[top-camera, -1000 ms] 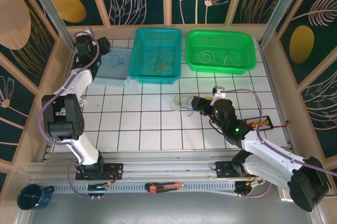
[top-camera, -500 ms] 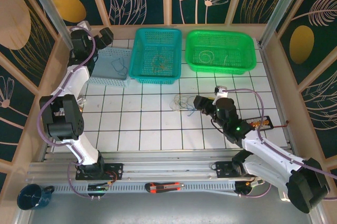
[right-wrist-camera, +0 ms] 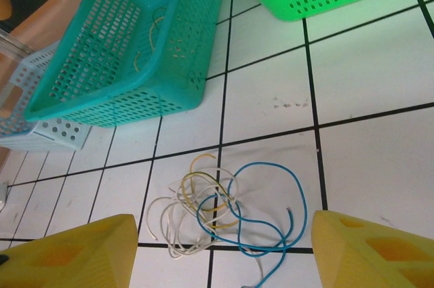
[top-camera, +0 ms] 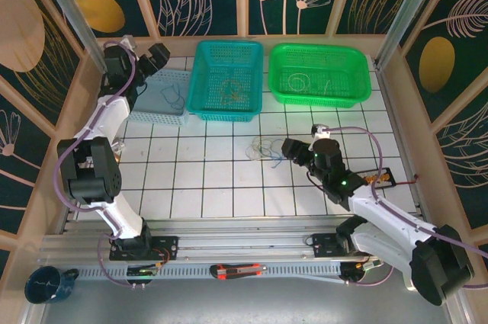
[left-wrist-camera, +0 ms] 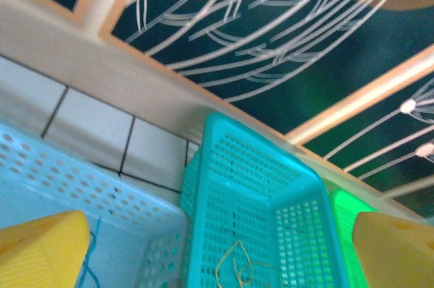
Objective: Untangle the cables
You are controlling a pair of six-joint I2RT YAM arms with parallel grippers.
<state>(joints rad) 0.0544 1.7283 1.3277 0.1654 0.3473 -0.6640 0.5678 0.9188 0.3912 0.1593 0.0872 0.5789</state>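
Observation:
The cables (top-camera: 265, 149) lie in a loose tangle on the white tiles: a blue loop (right-wrist-camera: 271, 193), whitish strands (right-wrist-camera: 169, 223) and a brownish-yellow one (right-wrist-camera: 203, 162). My right gripper (top-camera: 293, 149) hovers low just right of the tangle. It is open, and in the right wrist view the wires lie on the tile just ahead of the right gripper (right-wrist-camera: 220, 254), untouched. My left gripper (top-camera: 152, 63) stands open and empty at the far left corner, above the light-blue basket (top-camera: 162, 99). In the left wrist view the left gripper (left-wrist-camera: 217, 254) has its yellow fingers (left-wrist-camera: 41, 251) spread wide.
At the back stand the light-blue basket with a blue wire (top-camera: 174, 95), a teal basket (top-camera: 225, 107) holding a yellowish wire (left-wrist-camera: 237, 268), and a green basket (top-camera: 319, 99) with a pale wire. A black device (top-camera: 377, 179) lies at the right. Wooden walls enclose the table.
My left gripper has opened wide and moved slightly up and to the right. The right gripper has shifted only slightly, and the tangle has not moved.

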